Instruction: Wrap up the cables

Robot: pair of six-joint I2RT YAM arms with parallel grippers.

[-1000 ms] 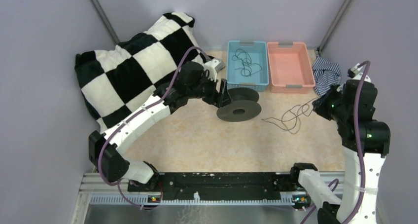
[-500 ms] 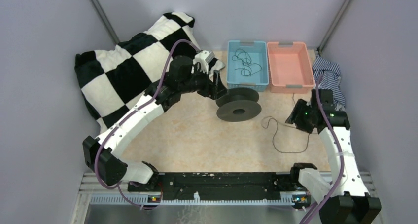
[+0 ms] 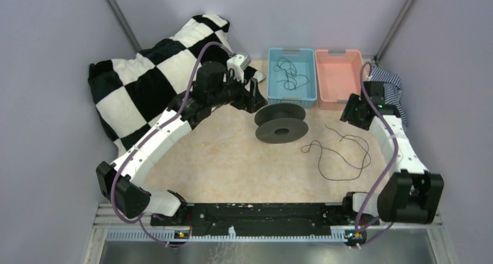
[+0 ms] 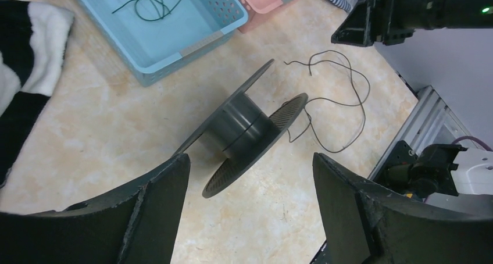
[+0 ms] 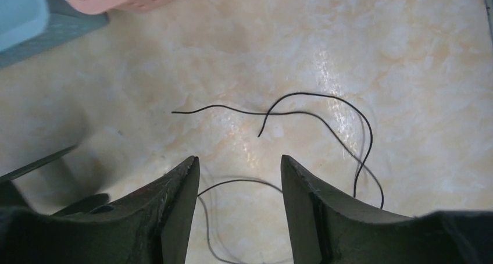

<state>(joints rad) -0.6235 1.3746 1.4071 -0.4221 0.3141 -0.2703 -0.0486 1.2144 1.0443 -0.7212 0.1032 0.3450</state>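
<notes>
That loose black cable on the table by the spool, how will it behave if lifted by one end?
Probably floppy: the cable lies in loose, wandering curves, so it would likely droop and trail. It looks very thin, so probably light and hard to pinch. It crosses itself and may tangle.

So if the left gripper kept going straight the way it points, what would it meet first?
Most likely the dark spool: the left gripper is open and the spool sits centred in its wrist view. The loose black cable lies beyond, though depth is unclear.
</notes>
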